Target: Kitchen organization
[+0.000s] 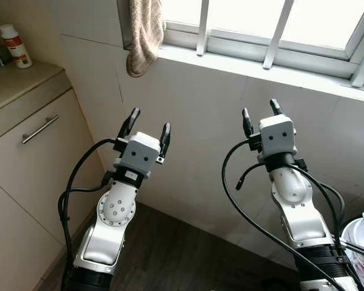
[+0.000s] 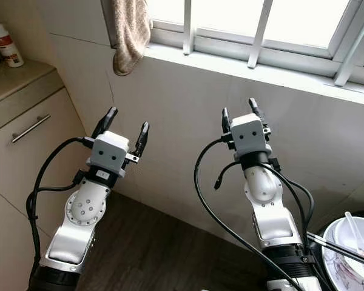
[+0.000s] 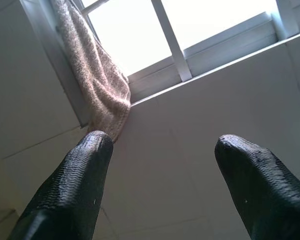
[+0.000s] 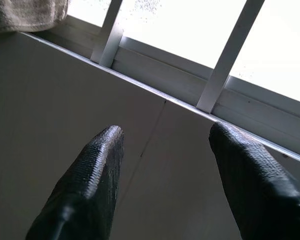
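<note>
Black-fingered left tool (image 1: 149,125) and right tool (image 1: 258,117) — both spread, empty.

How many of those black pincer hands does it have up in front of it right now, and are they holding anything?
2. The left gripper is raised toward the tiled wall below the hanging towel; the right gripper is raised toward the wall under the window sill. Both are open and empty.

Right gripper (image 4: 162,137): two black textured fingers (image 4: 87,185) spread apart, nothing between them, tips aimed up at a pale tiled wall (image 4: 50,105). Above the wall runs a white window frame (image 4: 190,82) with upright bars (image 4: 229,55), glass behind very bright. A beige towel (image 4: 25,12) hangs over the sill at one corner.
</note>
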You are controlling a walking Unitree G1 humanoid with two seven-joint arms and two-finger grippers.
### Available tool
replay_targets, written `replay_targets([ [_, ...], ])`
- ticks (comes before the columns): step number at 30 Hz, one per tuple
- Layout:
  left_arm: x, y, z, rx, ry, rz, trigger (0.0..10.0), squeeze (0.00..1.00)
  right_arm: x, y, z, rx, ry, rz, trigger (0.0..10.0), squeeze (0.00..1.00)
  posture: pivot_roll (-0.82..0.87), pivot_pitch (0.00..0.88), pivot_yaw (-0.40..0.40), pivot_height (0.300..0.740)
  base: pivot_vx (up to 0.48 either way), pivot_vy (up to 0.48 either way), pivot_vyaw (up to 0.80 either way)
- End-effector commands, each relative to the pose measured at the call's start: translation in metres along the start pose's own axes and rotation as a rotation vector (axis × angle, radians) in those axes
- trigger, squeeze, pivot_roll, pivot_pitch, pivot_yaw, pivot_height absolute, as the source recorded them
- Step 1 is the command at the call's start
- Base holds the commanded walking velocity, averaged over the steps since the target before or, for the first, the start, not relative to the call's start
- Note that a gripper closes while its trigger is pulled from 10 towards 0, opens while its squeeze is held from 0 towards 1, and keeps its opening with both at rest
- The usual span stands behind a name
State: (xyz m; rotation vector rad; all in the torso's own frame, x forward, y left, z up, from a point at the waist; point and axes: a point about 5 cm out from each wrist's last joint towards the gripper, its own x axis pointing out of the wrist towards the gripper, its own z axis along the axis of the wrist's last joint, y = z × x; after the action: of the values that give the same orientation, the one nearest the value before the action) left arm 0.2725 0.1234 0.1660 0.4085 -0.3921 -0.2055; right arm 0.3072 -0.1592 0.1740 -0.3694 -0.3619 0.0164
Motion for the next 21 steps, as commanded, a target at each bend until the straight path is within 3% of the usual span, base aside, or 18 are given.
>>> replay_targets([
  [1, 0.001, 0.002, -0.001, 0.005, -0.003, 0.004, 10.0, 0.0, 0.002, -0.005, -0.004, -0.011, 0.026, -0.027, 10.0, 0.0, -0.04, 0.0, -0.045, 0.74, 0.0, 0.0, 0.0],
  [11, 0.004, 0.002, -0.002, 0.013, -0.003, -0.004, 10.0, 0.0, 0.004, -0.008, -0.01, -0.02, 0.056, -0.058, 10.0, 0.0, -0.03, 0.0, -0.031, 0.74, 0.0, 0.0, 0.0],
  [21, 0.012, -0.004, -0.003, -0.008, -0.01, -0.057, 10.0, 0.0, -0.008, -0.016, -0.014, -0.033, 0.107, -0.114, 10.0, 0.0, -0.09, 0.0, 0.016, 0.74, 0.0, 0.0, 0.0],
])
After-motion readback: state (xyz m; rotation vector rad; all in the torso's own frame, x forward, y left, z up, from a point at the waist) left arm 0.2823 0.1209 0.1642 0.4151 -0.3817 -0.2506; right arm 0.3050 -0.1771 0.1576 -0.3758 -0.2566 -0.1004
